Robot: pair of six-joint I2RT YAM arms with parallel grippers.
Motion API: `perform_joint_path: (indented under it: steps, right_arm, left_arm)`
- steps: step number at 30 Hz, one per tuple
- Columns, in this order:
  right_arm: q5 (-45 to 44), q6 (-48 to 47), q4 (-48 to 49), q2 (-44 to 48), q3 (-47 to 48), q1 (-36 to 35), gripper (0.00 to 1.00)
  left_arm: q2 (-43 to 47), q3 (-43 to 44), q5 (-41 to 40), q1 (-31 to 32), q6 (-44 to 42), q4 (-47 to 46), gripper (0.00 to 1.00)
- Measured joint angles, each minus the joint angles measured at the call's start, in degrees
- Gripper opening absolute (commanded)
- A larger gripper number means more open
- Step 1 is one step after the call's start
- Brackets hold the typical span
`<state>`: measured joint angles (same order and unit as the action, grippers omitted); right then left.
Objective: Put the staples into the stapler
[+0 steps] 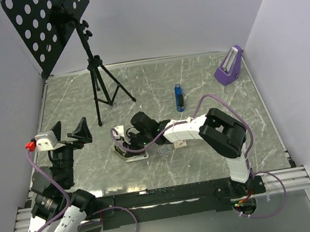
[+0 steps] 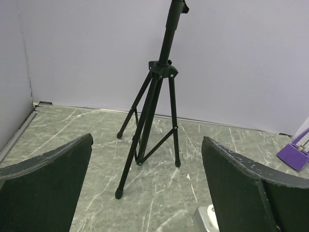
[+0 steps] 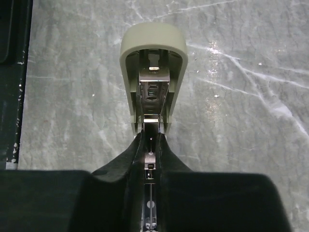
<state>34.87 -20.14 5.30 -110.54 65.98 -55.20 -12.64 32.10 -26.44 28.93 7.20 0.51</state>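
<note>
Two arms reach over a grey marbled table. At far left, the left gripper hangs above the surface with its fingers spread wide and nothing between them. It faces the black music stand, whose tripod legs stand on the table near the back wall.

Just left of centre, the stapler lies on the table with its cream top swung open, baring the metal magazine channel. Whether any staples lie in that channel I cannot tell. The right gripper is down on it, fingers pressed almost together on a narrow metal strip in line with the channel. I cannot tell whether that strip is a row of staples or part of the stapler's own rail.

Just right of the stapler, a small grey tray-like piece lies flat beside the right arm. Further back, a blue and black object lies alone. A purple wedge-shaped object stands near the back right corner.
</note>
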Motion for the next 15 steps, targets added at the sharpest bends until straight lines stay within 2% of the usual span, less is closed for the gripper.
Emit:
perform_joint_path:
  steps: [4, 8, 11, 15]
  right_arm:
    - [-2.45, 2.60, 1.95, 0.35, -0.94, -0.44, 0.00]
    - [-10.82, 7.17, 6.25, 2.69, -4.79, -2.03, 0.00]
    - [-22.91, 12.07, 9.55, 4.79, -8.00, -4.57, 0.00]
    - [-43.60, 19.96, 9.99, 5.62, -9.31, -8.28, 0.00]
  left_arm:
    - [-0.02, 0.00, 0.28, -0.02, 0.00, 0.02, 0.99]
    - [-0.33, 0.00, 0.66, -0.04, 0.00, 0.02, 0.99]
    - [-0.55, 0.00, 0.90, -0.11, 0.02, 0.15, 0.99]
    - [-0.66, 0.00, 1.14, -0.15, 0.02, 0.15, 0.99]
